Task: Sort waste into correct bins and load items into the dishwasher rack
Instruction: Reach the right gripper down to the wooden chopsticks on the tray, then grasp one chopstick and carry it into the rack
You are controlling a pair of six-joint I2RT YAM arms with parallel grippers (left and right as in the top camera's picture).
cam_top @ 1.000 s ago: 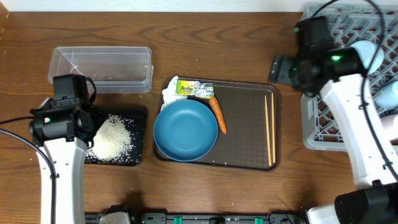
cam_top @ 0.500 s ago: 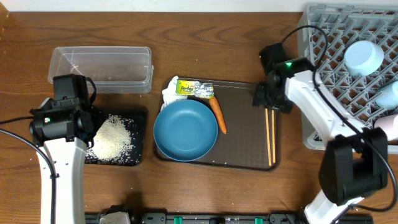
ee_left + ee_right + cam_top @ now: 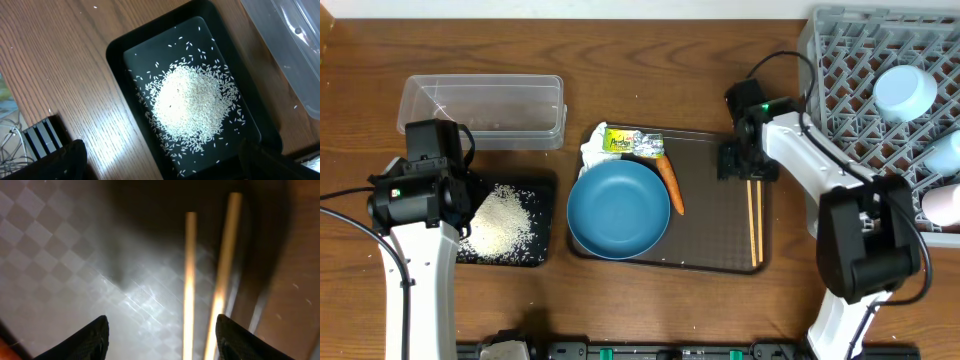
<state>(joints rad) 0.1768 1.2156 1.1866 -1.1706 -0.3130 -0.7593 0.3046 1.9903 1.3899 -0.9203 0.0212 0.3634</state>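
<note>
Overhead: right tool sits low over the far end of the chopsticks, which lie side by side along the right edge of the brown tray. Judged aim: take the pair at one end, where the rim crowds it least. The blue plate-bowl fills the tray's left half. The carrot lies just beside its rim, with the wrapper and tissue behind. All are apart from the chopsticks, so the approach is unobstructed. The rack stands to the right on the counter and already holds a light-blue bowl. The clear tub looks empty.

Left wrist: left tool hangs over the black tray, fingers spread wide and holding nothing. Rice is heaped mid-tray with stray grains around it.

Right wrist: fingers stand apart, both chopsticks running between them, not yet clamped. The view is blurred and contact cannot be told. The tray's raised rim just beside the outer stick may hinder the finger on that side.
</note>
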